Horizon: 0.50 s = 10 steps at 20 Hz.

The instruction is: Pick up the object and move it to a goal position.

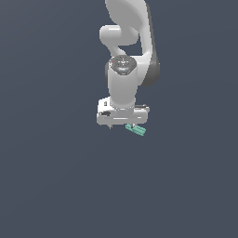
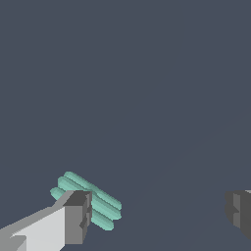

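So, going by the pictures, the task looks barely started; the pick-up isn't done and the carry to the goal hasn't begun, and no goal marker shows in either view, so I can't say where it's supposed to end up.

Biggest thing first: the white-and-grey Panda arm (image 1: 125,46) comes down from the top of the exterior view and points its wrist pretty much straight down over a plain dark floor (image 1: 51,186); under it hangs the gripper (image 1: 122,126), and its jaws are spread wide, nothing held between them; in the wrist view one finger (image 2: 78,215) sits near one edge of the picture and the other finger (image 2: 240,211) is way over at the opposite edge, with mostly bare floor in the gap.

Smallest: the mint-green rod piece (image 2: 88,200), a few short parallel rods stuck together; it lies right by that first finger, partly hidden behind it, showing on both sides of it, with the inner end reaching into the gap; whether the finger actually touches it I can't tell; in the exterior view it pokes out just below the gripper towards the exterior view's right (image 1: 135,130).

My guess is the hand has to shift sideways to straddle the piece before closing; as it sits, closing would probably miss.
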Each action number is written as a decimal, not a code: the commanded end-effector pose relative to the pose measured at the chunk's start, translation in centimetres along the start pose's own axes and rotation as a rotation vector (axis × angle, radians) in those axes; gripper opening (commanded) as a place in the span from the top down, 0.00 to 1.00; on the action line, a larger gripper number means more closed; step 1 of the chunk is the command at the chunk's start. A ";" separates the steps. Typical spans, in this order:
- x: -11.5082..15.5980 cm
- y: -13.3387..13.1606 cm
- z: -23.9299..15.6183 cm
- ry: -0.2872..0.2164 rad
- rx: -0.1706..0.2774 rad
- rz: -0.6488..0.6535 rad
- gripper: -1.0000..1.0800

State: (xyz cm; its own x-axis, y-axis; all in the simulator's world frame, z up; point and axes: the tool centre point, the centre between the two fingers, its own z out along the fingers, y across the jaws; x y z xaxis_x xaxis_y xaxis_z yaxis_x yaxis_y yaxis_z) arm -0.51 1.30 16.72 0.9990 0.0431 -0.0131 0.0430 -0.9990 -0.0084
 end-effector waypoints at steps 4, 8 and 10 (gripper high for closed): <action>0.1 0.7 0.0 0.001 -0.006 0.004 0.04; 0.3 3.0 0.0 0.005 -0.025 0.020 0.04; 0.3 3.6 0.0 0.006 -0.030 0.026 0.04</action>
State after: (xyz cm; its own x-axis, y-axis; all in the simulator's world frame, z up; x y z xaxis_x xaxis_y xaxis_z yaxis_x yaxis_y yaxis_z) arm -0.09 -1.79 16.71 0.9997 0.0212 -0.0079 0.0213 -0.9996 0.0169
